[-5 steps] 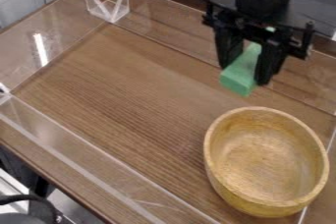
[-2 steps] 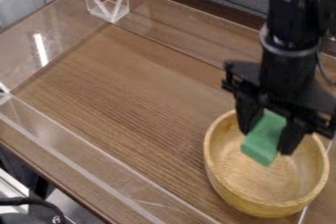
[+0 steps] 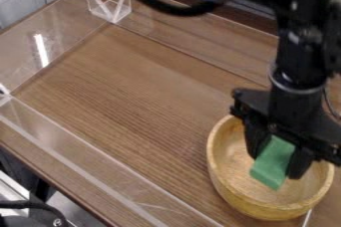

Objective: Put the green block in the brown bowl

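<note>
The green block point(image 3: 273, 164) hangs upright inside the brown bowl point(image 3: 229, 183), over its middle, with my gripper point(image 3: 278, 149) shut on its upper part. The black fingers point(image 3: 253, 136) flank the block and reach down past the bowl's thick rim. Whether the block's lower end touches the bowl floor I cannot tell. The bowl sits at the near right of the wooden table point(image 3: 120, 92), and the arm hides its far right rim.
Clear acrylic walls point(image 3: 80, 186) border the wooden table on the near and left sides. A small clear stand point(image 3: 110, 5) sits at the back left. The table's near edge runs along the bottom left.
The gripper has carried the green block from above the table behind the bowl toward the camera and down, into the bowl. The grip has stayed the same.
</note>
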`<state>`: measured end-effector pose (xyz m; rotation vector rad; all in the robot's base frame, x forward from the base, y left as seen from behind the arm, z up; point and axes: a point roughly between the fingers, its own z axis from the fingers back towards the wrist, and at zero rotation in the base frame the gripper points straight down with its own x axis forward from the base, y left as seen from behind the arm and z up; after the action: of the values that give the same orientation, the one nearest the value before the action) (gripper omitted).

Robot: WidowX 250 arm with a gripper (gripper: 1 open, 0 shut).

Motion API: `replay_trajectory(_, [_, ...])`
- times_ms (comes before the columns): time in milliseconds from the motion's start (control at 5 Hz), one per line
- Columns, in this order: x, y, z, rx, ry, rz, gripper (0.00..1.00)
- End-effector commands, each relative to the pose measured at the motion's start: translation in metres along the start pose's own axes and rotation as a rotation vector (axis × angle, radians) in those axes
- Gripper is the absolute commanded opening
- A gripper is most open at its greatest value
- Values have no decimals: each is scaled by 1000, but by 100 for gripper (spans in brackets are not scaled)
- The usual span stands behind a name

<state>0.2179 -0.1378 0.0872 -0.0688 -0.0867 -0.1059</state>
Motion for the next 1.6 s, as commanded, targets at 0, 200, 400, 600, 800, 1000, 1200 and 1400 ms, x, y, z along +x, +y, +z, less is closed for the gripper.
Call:
replay_trajectory(0, [1,-4,3,-12,-32,10,0])
replay_trajectory(200, [-1,0,4,-14,-30,14,0])
replay_trajectory(400, [-1,5,4,-15,-29,20,100])
replay_trajectory(600, [0,10,0,-15,-27,15,100])
replay_trajectory(800, [2,16,-4,-18,-24,-3,100])
replay_trajectory(1000, [4,20,-10,-20,-22,-15,100])
replay_trajectory(1200, [6,25,-14,-20,-21,-23,100])
replay_trajectory(1400, [8,28,-18,-20,-20,-29,100])
